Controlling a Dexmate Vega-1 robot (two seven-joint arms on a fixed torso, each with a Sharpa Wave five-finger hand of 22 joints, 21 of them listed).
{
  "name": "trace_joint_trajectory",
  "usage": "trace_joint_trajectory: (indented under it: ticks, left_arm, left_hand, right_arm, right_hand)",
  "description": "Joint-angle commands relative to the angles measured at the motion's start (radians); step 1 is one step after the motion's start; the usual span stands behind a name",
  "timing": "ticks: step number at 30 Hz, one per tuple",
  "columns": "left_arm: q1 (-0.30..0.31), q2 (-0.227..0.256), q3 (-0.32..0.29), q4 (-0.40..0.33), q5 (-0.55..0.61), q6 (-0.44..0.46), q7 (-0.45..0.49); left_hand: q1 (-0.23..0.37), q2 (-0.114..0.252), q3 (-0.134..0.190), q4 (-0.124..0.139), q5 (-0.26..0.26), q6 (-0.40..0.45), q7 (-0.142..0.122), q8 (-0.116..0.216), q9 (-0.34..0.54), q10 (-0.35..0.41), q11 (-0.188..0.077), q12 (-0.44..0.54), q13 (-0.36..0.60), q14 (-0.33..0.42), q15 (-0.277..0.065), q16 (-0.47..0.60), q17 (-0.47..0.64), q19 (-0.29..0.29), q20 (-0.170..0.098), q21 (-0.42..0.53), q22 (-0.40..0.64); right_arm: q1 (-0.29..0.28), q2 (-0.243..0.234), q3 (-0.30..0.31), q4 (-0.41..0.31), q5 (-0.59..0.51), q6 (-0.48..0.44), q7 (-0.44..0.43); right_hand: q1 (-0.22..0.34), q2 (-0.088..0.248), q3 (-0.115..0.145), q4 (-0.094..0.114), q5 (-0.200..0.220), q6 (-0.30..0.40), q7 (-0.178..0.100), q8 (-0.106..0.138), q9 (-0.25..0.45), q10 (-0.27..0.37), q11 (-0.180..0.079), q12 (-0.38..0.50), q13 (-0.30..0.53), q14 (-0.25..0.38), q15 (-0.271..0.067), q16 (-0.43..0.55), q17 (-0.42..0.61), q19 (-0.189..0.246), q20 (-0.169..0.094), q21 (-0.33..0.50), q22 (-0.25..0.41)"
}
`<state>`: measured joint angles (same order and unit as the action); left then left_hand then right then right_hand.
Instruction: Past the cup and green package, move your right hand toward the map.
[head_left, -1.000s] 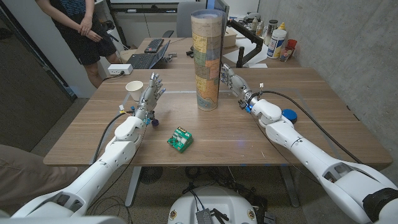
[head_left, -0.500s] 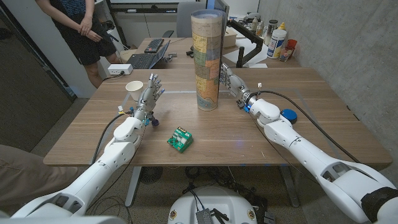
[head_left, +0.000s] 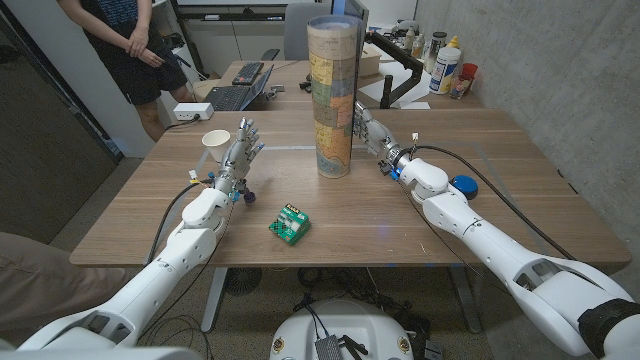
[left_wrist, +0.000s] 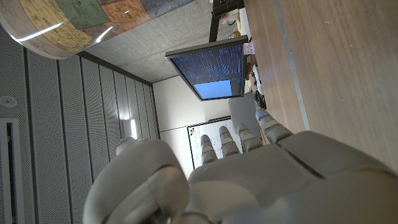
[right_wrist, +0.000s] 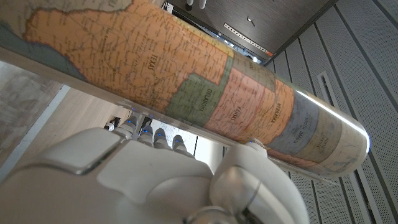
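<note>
The map (head_left: 332, 95) is a tall roll in a clear tube, standing upright at the middle of the wooden table (head_left: 520, 215). My right hand (head_left: 368, 128) stands just to its right, fingers apart and pointing level across the tube; whether they touch it I cannot tell. In the right wrist view the map (right_wrist: 205, 93) runs close across my right hand (right_wrist: 161, 180). A white paper cup (head_left: 216, 146) stands at the left, with my left hand (head_left: 241, 150) beside it, fingers spread and holding nothing. The green package (head_left: 289, 224) lies nearer the front. The left wrist view has my left hand (left_wrist: 249, 174) and the map's end (left_wrist: 68, 22).
A blue lid (head_left: 464, 184) lies by my right forearm. Behind the table a second desk carries a laptop (head_left: 235, 92), a black monitor arm (head_left: 392, 60) and bottles (head_left: 447, 62). A person (head_left: 120, 40) stands at the back left. A concrete wall closes the right side.
My right hand has edged slightly left, closer to the map tube. The left hand, cup and package have not moved.
</note>
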<state>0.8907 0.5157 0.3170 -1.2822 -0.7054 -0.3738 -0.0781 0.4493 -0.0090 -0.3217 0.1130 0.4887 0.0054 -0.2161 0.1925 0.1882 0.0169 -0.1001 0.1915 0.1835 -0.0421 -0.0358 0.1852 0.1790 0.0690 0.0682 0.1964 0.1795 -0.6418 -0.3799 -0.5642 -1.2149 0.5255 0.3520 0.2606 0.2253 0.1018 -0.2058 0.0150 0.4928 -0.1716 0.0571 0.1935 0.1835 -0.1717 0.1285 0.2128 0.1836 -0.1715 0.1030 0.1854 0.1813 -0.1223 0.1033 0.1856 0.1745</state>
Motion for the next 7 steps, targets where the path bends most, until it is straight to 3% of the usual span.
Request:
trace_joint_trajectory:
  ticks: [1, 7]
  left_arm:
    - [0.009, 0.000, -0.001, -0.012, 0.005, -0.003, 0.015]
    - [0.011, -0.004, 0.000, -0.010, 0.009, -0.010, 0.019]
  left_hand:
    - [0.006, -0.003, 0.003, -0.002, 0.009, 0.009, -0.004, 0.004, 0.002, -0.005, 0.004, 0.007, 0.002, -0.007, -0.005, 0.003, 0.002, -0.003, -0.005, 0.001, 0.001]
    - [0.006, -0.003, 0.003, -0.002, 0.009, 0.009, -0.004, 0.003, 0.002, -0.005, 0.004, 0.007, 0.002, -0.007, -0.005, 0.003, 0.002, -0.002, -0.005, 0.001, 0.001]
  right_arm:
    - [-0.003, -0.007, 0.000, -0.009, 0.005, -0.001, 0.012]
    - [-0.004, -0.009, 0.000, -0.011, 0.005, 0.000, 0.015]
  right_hand:
    - [-0.014, 0.003, -0.004, 0.011, -0.006, -0.105, -0.005, 0.005, 0.005, -0.093, -0.006, 0.003, 0.004, -0.121, -0.002, 0.006, 0.003, 0.000, -0.004, 0.010, 0.002]
    - [-0.017, 0.005, -0.004, 0.013, -0.007, -0.105, -0.005, 0.004, 0.004, -0.092, -0.006, 0.003, 0.004, -0.121, -0.001, 0.005, 0.003, 0.001, -0.005, 0.010, 0.002]
